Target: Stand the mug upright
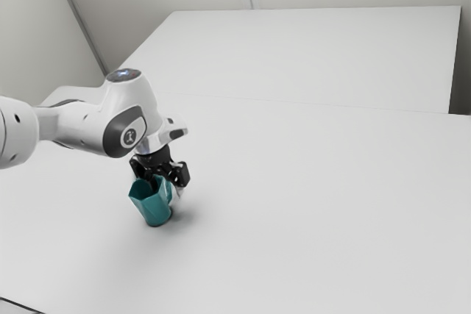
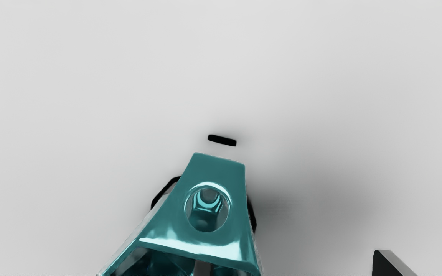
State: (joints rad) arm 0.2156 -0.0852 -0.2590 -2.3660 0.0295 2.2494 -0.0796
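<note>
Left of centre in the exterior view, the mug [image 1: 154,209] looks upright or nearly so on the bench [image 1: 316,204], mouth up, so the righting seems mostly done, leaving the pincer [image 2: 296,266], its fingers apart, to back clear.

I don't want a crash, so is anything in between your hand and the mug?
No, I can't see anything between my hand and the mug. One finger even reaches into its open top.
</note>
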